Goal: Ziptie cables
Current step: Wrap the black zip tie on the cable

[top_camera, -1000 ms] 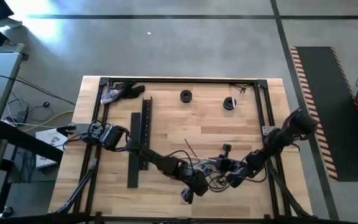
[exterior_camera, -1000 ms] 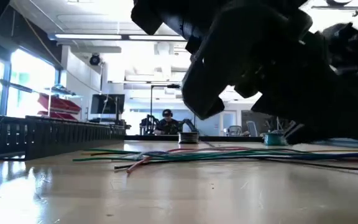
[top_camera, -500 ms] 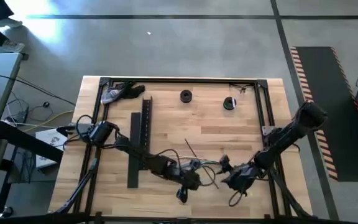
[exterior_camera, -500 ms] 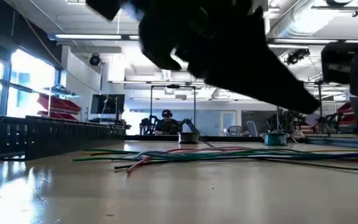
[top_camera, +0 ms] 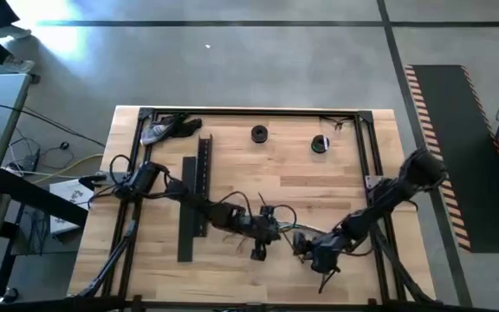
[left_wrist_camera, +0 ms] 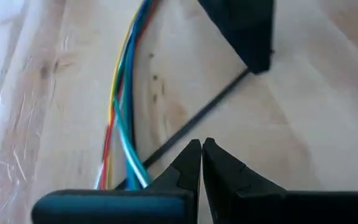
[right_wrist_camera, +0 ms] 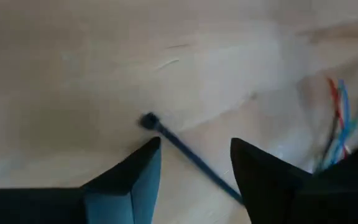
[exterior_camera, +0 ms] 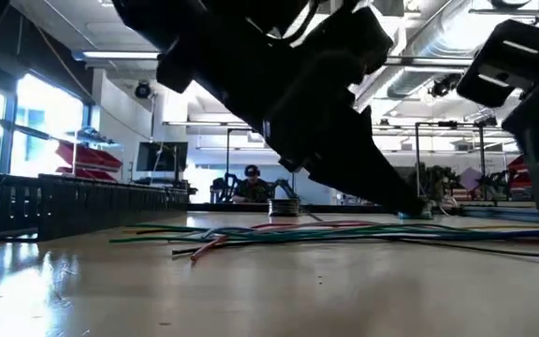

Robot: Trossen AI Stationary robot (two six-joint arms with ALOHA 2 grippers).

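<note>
On my wooden table [top_camera: 336, 186], left gripper [left_wrist_camera: 201, 155] has pinched closed beside the cables [left_wrist_camera: 124, 118], right gripper [right_wrist_camera: 194, 162] seemingly gapes empty, both since shifted.

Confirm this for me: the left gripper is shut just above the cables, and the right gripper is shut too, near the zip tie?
Not quite. The right gripper is open: the right wrist view shows its fingers apart, with the zip tie between them. The left gripper is indeed shut just above the cables.

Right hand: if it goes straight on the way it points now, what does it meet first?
Probably the black zip tie, which lies between the open fingers of the right hand; beyond it only bare table shows, though depth is unclear.
</note>
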